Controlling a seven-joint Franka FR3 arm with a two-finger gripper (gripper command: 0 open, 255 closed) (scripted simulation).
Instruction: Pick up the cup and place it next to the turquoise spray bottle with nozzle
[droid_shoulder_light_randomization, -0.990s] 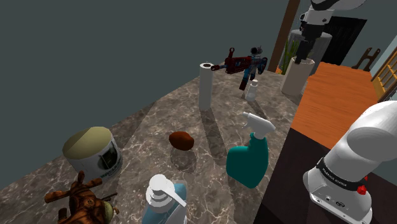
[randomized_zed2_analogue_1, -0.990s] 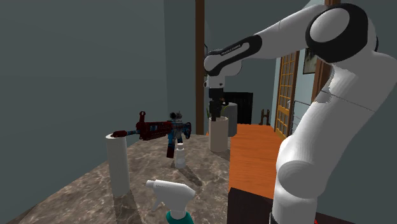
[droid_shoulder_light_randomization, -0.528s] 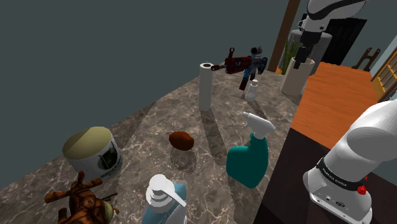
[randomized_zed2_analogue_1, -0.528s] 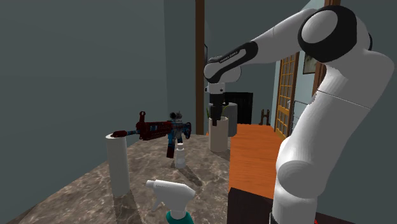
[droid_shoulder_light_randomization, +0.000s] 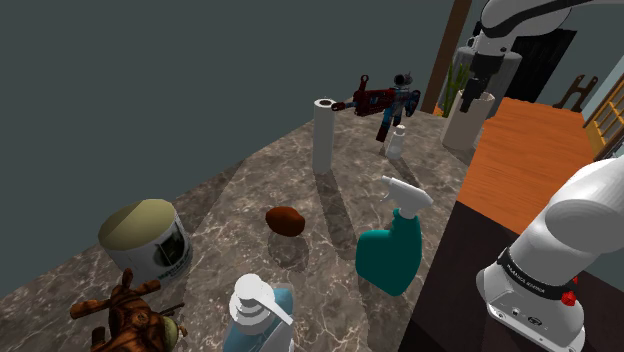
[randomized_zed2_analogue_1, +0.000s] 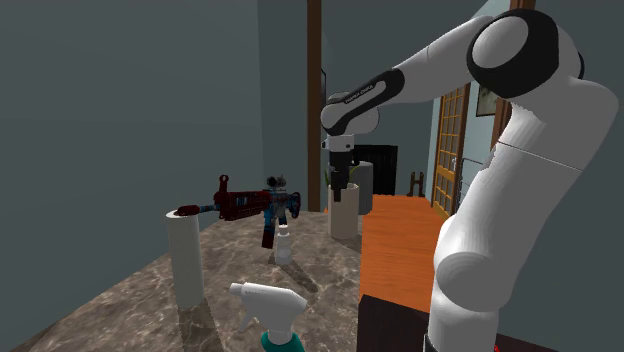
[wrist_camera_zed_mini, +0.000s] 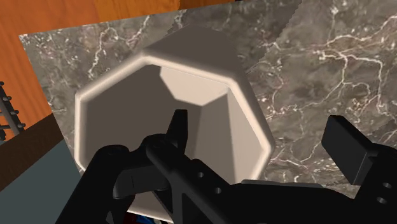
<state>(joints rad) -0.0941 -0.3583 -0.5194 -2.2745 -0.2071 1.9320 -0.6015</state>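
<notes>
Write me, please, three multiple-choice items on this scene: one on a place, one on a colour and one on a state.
1. Where on the table does the cup stand?
A. far end
B. middle
C. near end

2. What colour is the body of the spray bottle?
A. red
B. teal
C. yellow

3. How is the gripper?
A. shut on nothing
B. shut on the cup
C. open

Key:
1 A: in the shoulder view it stands by the far corner.
2 B: the body is teal under a white nozzle.
3 C: the fingers stand apart, one inside the cup and one outside.
</notes>
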